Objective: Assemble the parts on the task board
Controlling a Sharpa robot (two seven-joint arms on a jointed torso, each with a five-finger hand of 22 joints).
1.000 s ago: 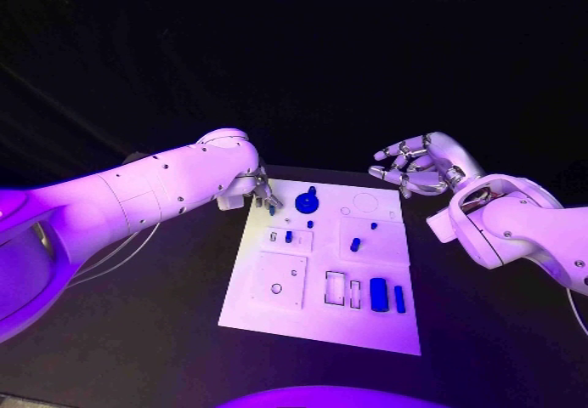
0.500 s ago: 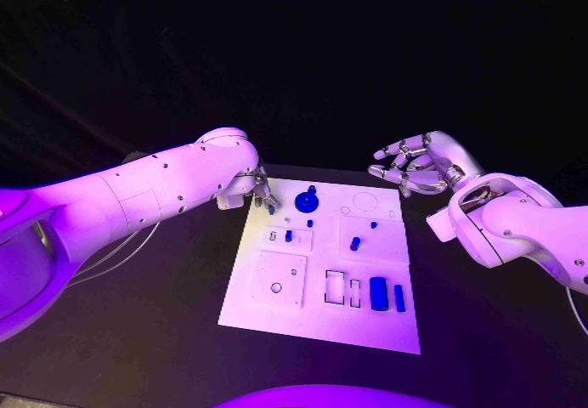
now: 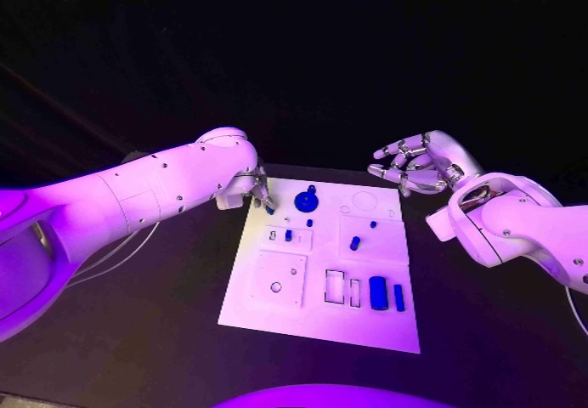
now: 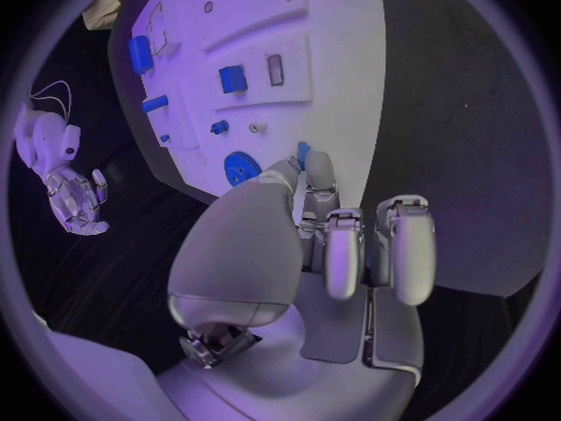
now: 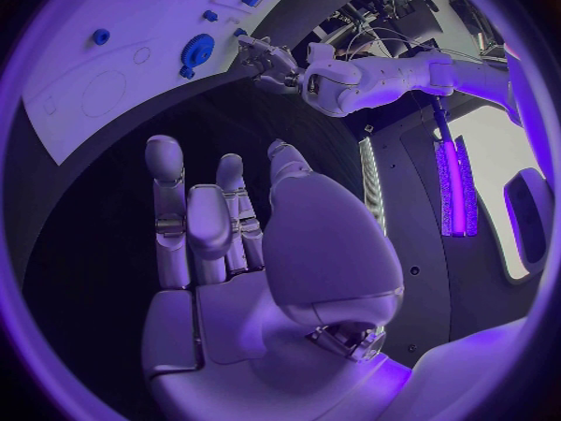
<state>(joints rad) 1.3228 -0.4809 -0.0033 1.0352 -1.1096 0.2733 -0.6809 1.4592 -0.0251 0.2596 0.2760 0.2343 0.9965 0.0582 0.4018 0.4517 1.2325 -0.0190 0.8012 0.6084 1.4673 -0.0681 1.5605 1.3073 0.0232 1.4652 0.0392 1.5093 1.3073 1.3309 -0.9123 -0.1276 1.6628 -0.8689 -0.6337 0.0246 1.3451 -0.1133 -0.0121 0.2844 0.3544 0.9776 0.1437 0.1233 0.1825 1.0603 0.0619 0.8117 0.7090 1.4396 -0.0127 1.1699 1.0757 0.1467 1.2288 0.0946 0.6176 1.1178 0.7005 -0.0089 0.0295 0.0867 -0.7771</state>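
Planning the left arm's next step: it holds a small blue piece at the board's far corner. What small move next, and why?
Probably carry it a little inward over the task board and lower it. The left hand pinches a small blue part near the blue gear, not yet seated; the right hand waits open off the board.

Black table point(image 3: 147, 297), white task board point(image 3: 307, 314) lying flat

White task board point(image 3: 321, 323) on black table point(image 3: 147, 340), blue parts point(image 3: 379, 293) scattered, left hand point(image 3: 260, 192) perhaps pinching one, right hand point(image 3: 410, 167) partly curled.
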